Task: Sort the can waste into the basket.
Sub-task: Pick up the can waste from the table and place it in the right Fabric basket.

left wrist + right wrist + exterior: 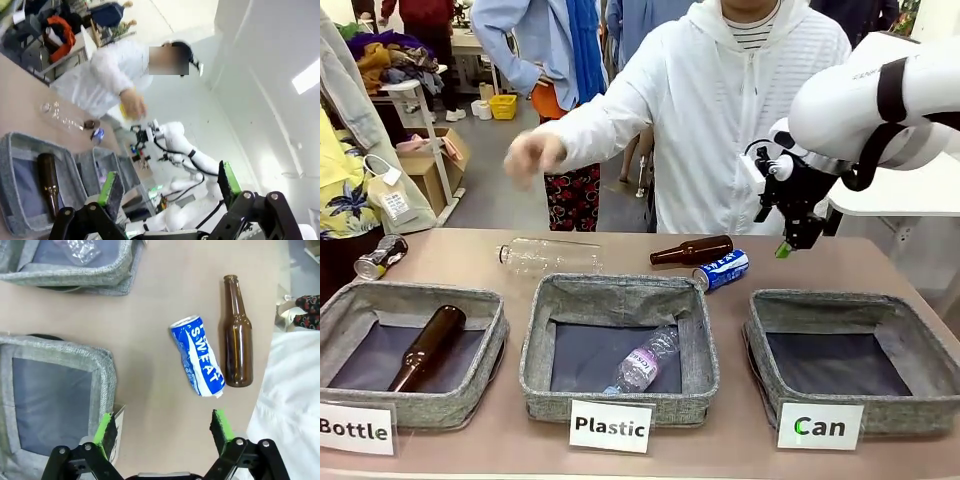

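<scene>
Right hand (785, 248) hovers above the surface, behind the Can basket (840, 300). Its jaws are wide open and it holds nothing. In the right wrist view the right hand (163, 429) looks down on the blue can (197, 356), which lies on its side just past the fingertips.

Left hand (167, 182) is raised, also wide open and holding nothing.

The blue can (722, 269) sits on the surface between the Plastic and Can baskets, behind both. It is just beside the brown bottle (237, 340), and we cannot tell if they touch at one end.

The crushed dark can (380, 257) is at the far left of the surface, well apart from the Can basket, which is empty.

We judge the blue can light, thin-walled and already dented. It is creased and likely to roll or crumple. Best to grip across the mid-barrel with a gentle squeeze. The finger on the bottle side has a tight gap and may nudge the bottle.
</scene>
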Robot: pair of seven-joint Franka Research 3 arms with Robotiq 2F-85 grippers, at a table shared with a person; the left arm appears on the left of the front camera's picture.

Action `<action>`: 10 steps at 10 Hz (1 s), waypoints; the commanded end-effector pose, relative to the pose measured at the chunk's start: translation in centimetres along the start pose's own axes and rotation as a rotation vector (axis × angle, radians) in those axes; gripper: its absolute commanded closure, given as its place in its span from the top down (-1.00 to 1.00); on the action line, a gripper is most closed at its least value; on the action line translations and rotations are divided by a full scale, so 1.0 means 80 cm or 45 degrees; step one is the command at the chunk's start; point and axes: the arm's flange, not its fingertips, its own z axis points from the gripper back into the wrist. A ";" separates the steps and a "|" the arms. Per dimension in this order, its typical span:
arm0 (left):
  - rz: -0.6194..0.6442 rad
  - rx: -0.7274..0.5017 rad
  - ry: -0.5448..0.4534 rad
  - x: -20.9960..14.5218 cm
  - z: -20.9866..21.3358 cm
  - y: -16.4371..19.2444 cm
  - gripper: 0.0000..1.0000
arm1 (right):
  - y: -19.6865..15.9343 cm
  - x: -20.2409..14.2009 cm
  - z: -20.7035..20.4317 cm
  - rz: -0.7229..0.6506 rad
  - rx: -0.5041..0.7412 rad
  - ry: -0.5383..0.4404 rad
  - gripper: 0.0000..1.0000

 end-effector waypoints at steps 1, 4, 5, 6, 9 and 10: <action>-0.073 0.098 0.218 -0.044 -0.057 0.004 1.00 | -0.019 0.017 -0.011 -0.004 -0.007 0.041 1.00; -0.150 0.275 0.686 -0.133 -0.153 0.033 1.00 | -0.044 0.027 -0.043 -0.006 0.005 0.040 1.00; -0.146 0.319 0.768 -0.154 -0.172 0.046 1.00 | -0.054 0.026 -0.058 -0.014 0.027 0.042 1.00; -0.166 0.369 0.803 -0.167 -0.183 0.059 1.00 | -0.060 0.027 -0.071 -0.022 0.051 0.040 1.00; -0.177 0.611 0.821 -0.185 -0.202 0.120 1.00 | -0.077 0.028 -0.114 -0.040 0.047 0.058 1.00; -0.130 0.417 0.824 -0.134 -0.189 0.068 1.00 | -0.084 0.027 -0.126 -0.051 0.055 0.058 1.00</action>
